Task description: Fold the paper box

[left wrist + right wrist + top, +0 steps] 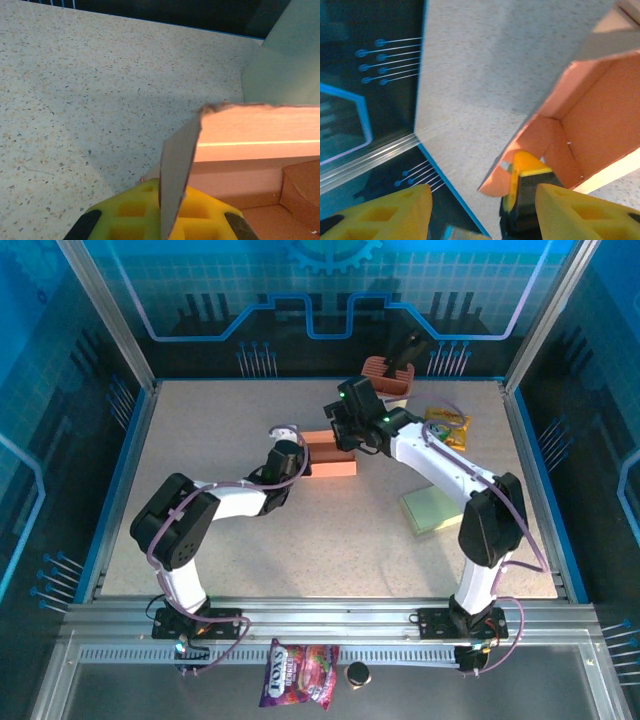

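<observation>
Orange paper box (pixel 330 456), held by one flap (pixel 176 167).
Left gripper (pixel 167 202) clamped on the flap; right gripper (pixel 482 192) spread wide, gripping nothing, beside the box.

I'm looking down on a speckled beige table (pixel 250 540) edged with a thin blue trim (pixel 118 490). A slotted aluminium rail (pixel 330 625) runs along its near edge, and two aluminium posts (pixel 105 310) rise from the far corners. Behind the far edge stands a translucent back panel (pixel 330 300), glowing blue, printed with a fine grid, circuit lines and part of a gear at the top. The side panels (pixel 50 440) to left and right are darker and carry the same circuit traces. The light on the surface is even and cool, with soft shadows.
</observation>
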Available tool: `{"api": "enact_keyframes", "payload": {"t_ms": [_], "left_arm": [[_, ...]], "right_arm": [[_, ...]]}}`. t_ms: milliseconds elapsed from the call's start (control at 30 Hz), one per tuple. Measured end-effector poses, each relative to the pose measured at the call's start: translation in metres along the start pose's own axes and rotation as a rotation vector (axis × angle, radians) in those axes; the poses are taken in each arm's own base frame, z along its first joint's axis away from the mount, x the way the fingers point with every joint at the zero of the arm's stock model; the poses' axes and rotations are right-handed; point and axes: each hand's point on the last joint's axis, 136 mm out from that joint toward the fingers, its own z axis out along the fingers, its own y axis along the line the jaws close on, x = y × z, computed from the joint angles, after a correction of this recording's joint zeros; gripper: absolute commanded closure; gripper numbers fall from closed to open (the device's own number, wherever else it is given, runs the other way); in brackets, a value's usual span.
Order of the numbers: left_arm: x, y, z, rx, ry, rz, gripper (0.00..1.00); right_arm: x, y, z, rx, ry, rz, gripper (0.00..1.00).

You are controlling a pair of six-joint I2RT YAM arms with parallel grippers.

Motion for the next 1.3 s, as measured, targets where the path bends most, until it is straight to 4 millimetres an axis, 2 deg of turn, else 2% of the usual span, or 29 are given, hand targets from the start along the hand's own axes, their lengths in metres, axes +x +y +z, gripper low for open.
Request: {"api": "enact_keyframes", "payload": {"t_ms": [167,333,467,633,933,1100,1300], "left_arm": [[0.003,-0.004,-0.003,-0.021,-0.007,0.015,0.96],[0.005,-0.007,-0.005,-0.032,-0.011,0.024,0.95],[0.005,-0.007,-0.006,-0.036,-0.014,0.025,0.95],[0.006,-0.009,-0.007,-0.037,-0.014,0.029,0.95],[0.011,-0.011,-0.01,-0.035,-0.007,0.039,0.93],[0.013,-0.011,-0.011,-0.038,-0.003,0.042,0.91],[0.013,-0.01,-0.012,-0.039,0.002,0.045,0.91]], "right_arm": [[0.005,-0.015,0.004,0.075,0.018,0.056,0.46],[0.007,-0.015,0.006,0.079,0.039,0.093,0.51],[0.005,-0.022,0.017,0.102,0.049,0.111,0.57],[0.003,-0.032,0.029,0.142,0.06,0.13,0.68],[0.0,-0.034,0.031,0.147,0.078,0.164,0.92],[0.001,-0.037,0.031,0.156,0.088,0.177,0.98],[0.002,-0.042,0.029,0.171,0.095,0.18,1.0]]}}
